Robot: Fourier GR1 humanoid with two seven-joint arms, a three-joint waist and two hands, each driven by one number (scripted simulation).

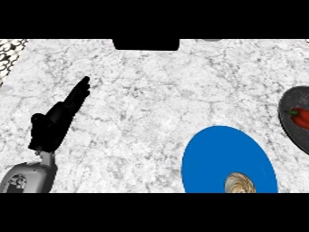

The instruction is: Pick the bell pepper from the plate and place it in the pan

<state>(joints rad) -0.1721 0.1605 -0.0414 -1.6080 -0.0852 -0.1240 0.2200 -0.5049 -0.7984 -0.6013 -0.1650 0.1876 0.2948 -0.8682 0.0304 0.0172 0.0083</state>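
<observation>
Red bell pepper (pixel 304 118) already lies in the dark pan (pixel 302 136) at the counter's (pixel 156 90) right edge, so the placing looks done. Blue plate (pixel 217 158) just left of the pan carries only a tan round thing (pixel 239 184) at its near edge. Left hand (pixel 58 118) rests at view left, fingers straight and holding nothing; right hand is out of view.

The tabletop (pixel 150 95) is white and grey marble. At twelve o'clock a black box shape (pixel 146 44) sits at the far edge. At five o'clock lies a small round tan thing (pixel 239 183) with swirly lines — I cannot tell what it is.
</observation>
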